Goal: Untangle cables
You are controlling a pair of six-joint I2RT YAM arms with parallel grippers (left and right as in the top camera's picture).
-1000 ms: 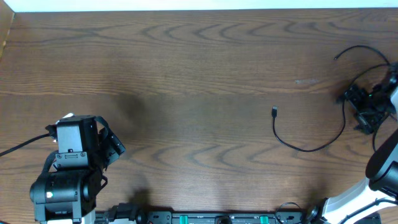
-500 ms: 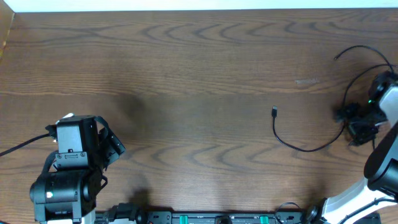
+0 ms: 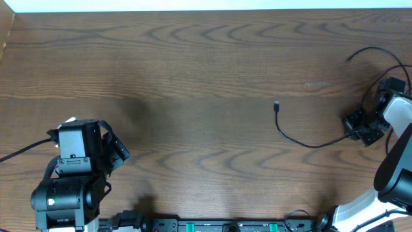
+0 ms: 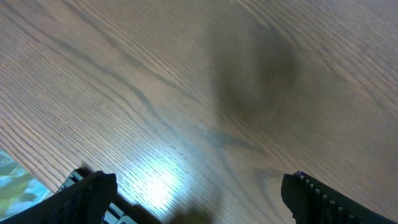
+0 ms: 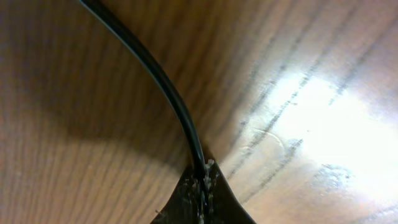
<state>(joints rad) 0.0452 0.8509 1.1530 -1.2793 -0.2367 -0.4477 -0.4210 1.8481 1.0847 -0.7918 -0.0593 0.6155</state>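
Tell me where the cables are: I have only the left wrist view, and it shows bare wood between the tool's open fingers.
Observer: Overhead, a thin black cable lies on the right side of the table, far from the left tool.
Operator: Is the right arm on it?
Observer: Yes. The right wrist view shows the right tool shut on that cable, which leaves its tip in a curve.
Operator: Any free end?
Observer: Its small plug lies loose on the wood, toward the table's middle.
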